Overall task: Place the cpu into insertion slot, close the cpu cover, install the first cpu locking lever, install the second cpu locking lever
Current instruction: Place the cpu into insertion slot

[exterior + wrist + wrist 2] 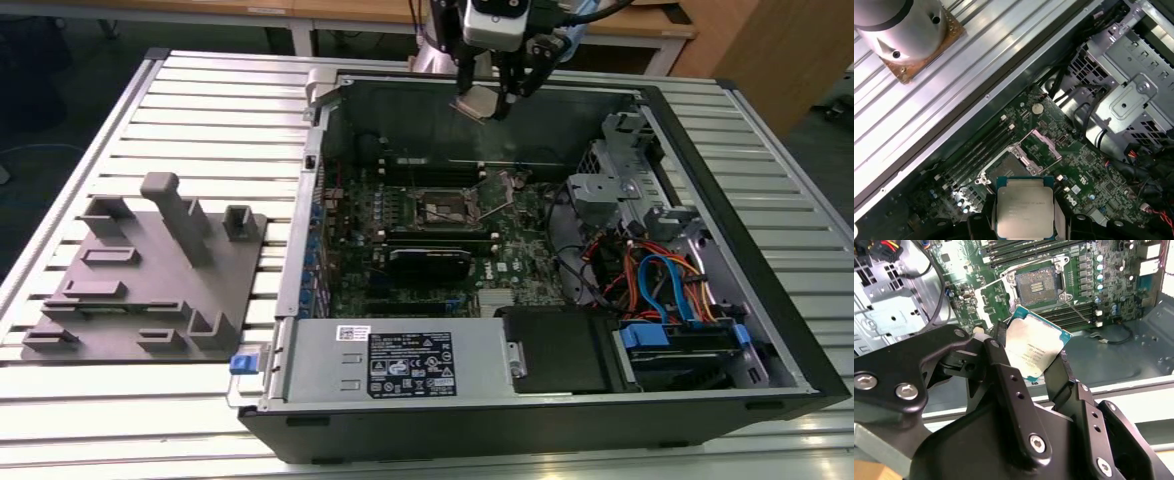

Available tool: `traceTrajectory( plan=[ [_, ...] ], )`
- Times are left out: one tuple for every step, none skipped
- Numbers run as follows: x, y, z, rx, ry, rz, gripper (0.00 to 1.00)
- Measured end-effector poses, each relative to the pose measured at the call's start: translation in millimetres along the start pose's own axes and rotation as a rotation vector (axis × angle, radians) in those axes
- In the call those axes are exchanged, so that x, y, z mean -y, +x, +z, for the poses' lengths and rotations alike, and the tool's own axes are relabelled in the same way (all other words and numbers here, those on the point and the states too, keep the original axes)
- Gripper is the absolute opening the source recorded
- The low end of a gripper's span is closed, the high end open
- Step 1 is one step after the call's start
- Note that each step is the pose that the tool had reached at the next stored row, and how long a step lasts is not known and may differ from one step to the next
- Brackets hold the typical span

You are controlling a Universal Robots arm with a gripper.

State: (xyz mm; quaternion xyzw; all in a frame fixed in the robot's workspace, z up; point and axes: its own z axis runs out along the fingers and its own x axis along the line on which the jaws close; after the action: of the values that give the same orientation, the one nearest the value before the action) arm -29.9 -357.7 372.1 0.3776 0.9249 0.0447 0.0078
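Note:
In the exterior view my gripper (491, 100) hangs over the far wall of the open computer case, shut on the cpu (477, 104), a small square chip with a silver top. Both wrist views show the cpu (1034, 347) (1025, 210) clamped by its edges between the two black fingers (999, 357) (1060, 222). The insertion slot (447, 208) (1036, 285) lies on the green board below and nearer than the chip, with its dark centre bare. The cpu cover (1040, 144) stands swung open beside the slot. Thin wire levers (1074, 310) stick up near the slot.
A grey fixture plate (147, 270) with upright blocks sits at the exterior view's left. Inside the case are a silver power supply (400, 365), a metal drive cage (614, 190), coloured cables (654, 280) and a long black module (427, 262). The arm's base (904, 30) stands behind the case.

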Motion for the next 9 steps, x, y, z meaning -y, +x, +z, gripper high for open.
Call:
traceTrajectory(
  plan=[
    [0.0,0.0,0.0,0.0001,0.0,0.002,0.54],
    [0.0,0.0,0.0,0.0002,0.0,0.002,0.54],
    [0.0,0.0,0.0,0.0002,0.0,0.002,0.54],
    [0.0,0.0,0.0,0.0003,0.0,0.002,0.54],
    [0.0,0.0,0.0,0.0003,0.0,0.002,0.54],
    [0.0,0.0,0.0,0.0003,0.0,0.002,0.54],
    [0.0,0.0,0.0,0.0003,0.0,0.002,0.54],
    [0.0,0.0,0.0,0.0003,0.0,0.002,0.54],
    [0.0,0.0,0.0,0.0003,0.0,0.002,0.54]
  ],
)
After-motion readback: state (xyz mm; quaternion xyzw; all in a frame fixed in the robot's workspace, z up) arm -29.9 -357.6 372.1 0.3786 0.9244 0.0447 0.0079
